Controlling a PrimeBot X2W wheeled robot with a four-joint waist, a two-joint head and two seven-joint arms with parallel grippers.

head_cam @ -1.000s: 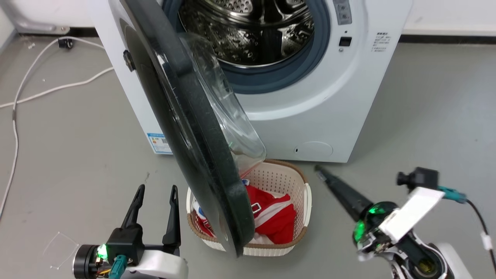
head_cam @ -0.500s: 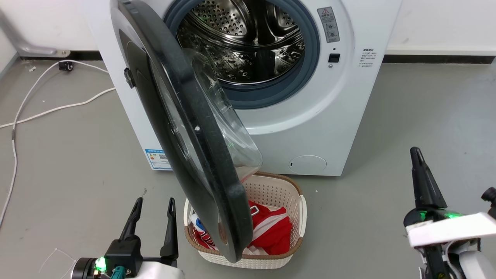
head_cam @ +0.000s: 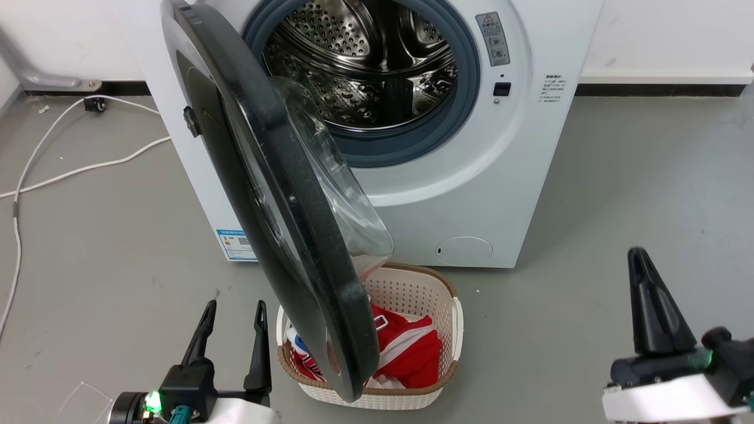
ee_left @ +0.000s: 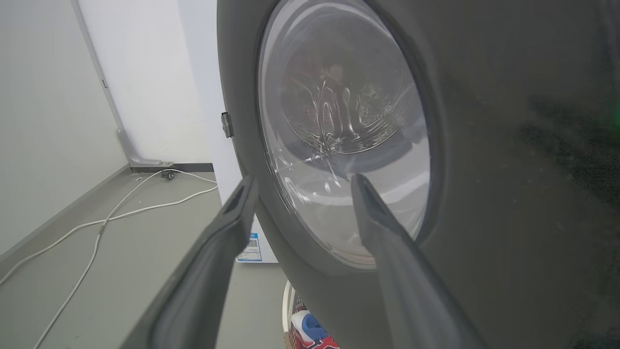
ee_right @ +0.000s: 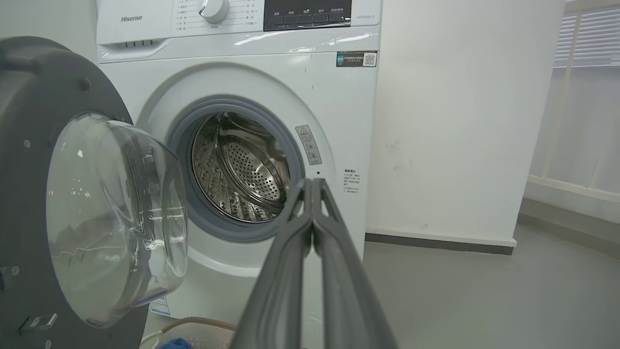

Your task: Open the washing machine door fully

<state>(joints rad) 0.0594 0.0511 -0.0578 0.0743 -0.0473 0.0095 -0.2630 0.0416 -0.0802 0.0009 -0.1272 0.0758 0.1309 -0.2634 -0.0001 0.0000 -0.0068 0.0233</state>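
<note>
Two long fingers of the left gripper [head_cam: 235, 306] stand spread wide with nothing between them, low and just beside the outer face of the washing machine door [head_cam: 277, 194]. That door is swung out from the washing machine [head_cam: 518, 176], edge-on to the head camera, its lower rim over a basket [head_cam: 456, 318] of red clothes [head_cam: 412, 347]. Well off to the other side, the right gripper [head_cam: 637, 254] is pressed closed and empty.

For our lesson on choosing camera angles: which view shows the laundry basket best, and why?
The head view: the laundry basket sits on the floor, red clothes inside, partly behind the washing machine door. The left wrist view catches a sliver; the right wrist view, its rim.
</note>
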